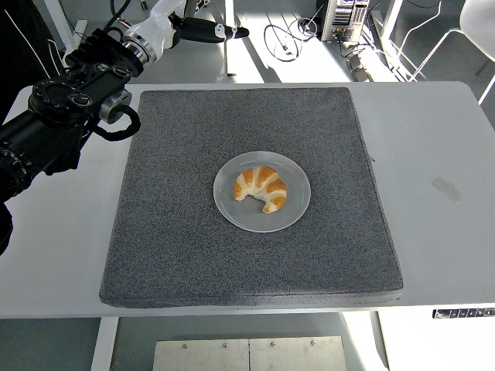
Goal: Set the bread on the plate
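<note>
Head view, and working up from the near edge: the white table (448, 255) shows a bare strip along the bottom, with wide open margins to the left and right of the grey mat (193, 247). The mat's front edge sits just inside the table's near edge, square to it, and its whole near half lies bare. At the middle of the mat rests the plate (298, 210), a pale round dish, well apart from every mat edge with free room all around it. On that plate lies the bread (261, 188), a golden croissant curled with its tips pointing toward the near side, fully inside the rim. Beyond the plate, the far half of the mat is open right up to its back edge. At the far left, the black left arm (62, 116) slants in from the picture's left edge, crossing the table's far-left corner and rising up past the back edge. Its left hand (197, 27) is held high at the top of the frame, beyond the table, fingers (224, 32) stretched out straight toward the right, loose and holding nothing, well apart from the bread.
</note>
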Tool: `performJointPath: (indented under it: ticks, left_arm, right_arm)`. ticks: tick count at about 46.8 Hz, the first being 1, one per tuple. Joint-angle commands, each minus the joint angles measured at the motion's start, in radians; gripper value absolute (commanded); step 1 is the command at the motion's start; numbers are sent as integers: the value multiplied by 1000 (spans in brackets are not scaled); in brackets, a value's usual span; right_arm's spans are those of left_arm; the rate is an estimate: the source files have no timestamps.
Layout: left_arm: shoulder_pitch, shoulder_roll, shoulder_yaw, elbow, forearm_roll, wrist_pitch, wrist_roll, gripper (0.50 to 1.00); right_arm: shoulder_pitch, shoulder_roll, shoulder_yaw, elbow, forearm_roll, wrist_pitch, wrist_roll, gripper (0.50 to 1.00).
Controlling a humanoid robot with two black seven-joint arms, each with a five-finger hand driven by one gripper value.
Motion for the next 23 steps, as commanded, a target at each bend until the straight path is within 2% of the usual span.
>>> performJointPath:
  ticks: [1,8,16,23]
  left_arm:
    - [14,6,-47,-2,-10,-1,-3,983]
    - [36,11,-216,-2,-53,-3,11,983]
    - [77,3,-336,-1,-132,-3,145,983]
    - [122,-8,-391,-1,-215,-4,159,983]
  right_arm:
    - [0,0,-1,2,0,0,0,1000]
    - [0,0,-2,2,0,0,0,1000]
    - [0,0,-2,2,0,0,0,1000]
    - [0,0,-5,2,0,0,0,1000]
